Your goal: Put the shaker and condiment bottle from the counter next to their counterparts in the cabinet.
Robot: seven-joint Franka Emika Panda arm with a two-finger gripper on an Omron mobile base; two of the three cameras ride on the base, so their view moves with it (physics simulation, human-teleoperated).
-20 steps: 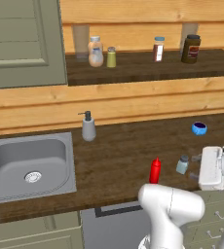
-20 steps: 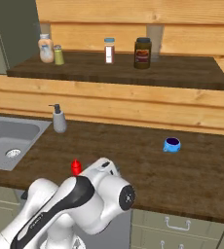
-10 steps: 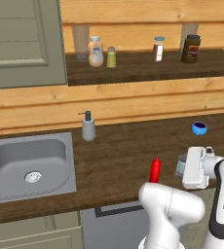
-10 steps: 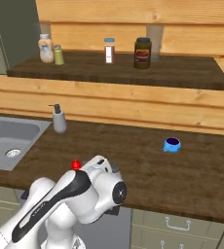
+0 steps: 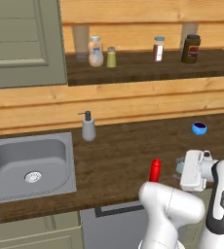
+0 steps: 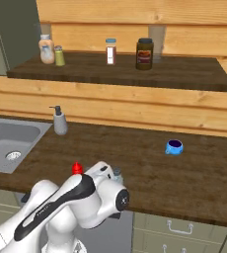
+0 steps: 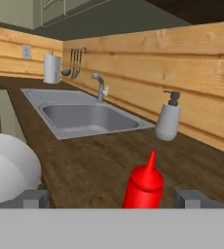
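A: Where is the condiment bottle (image 5: 155, 169) in relation to the sink (image 5: 26, 165)?

B: It stands upright on the counter (image 5: 119, 155), well to the right of the sink and close to the front edge. In the hand view it (image 7: 143, 185) is seen between the two finger tips, with the sink (image 7: 84, 116) behind it.

A: And the gripper (image 7: 111, 198)?

B: Its fingers (image 7: 33, 198) are spread wide, still short of the red bottle, and they pinch nothing. The hand is low, on the far side of the bottle from the sink.

A: Where is the shaker (image 5: 179, 167)?

B: Also right of the sink, just beyond the red bottle, mostly hidden behind the white hand. In the right base view its grey cap (image 6: 117, 173) and part of its pale blue body peek out.

A: What else stands near the sink?

B: A grey soap dispenser (image 5: 88, 127) is just beside the sink's right back corner. A small blue cup (image 5: 199, 128) lies far to the right of it.

A: And the cabinet (image 5: 148, 68)?

B: Above the sink, to the right, its shelf carries the counterparts (image 5: 102, 52), a peach bottle and a yellow-green shaker side by side. Further right are a spice jar (image 5: 158, 48) and a dark jar (image 5: 191, 48).
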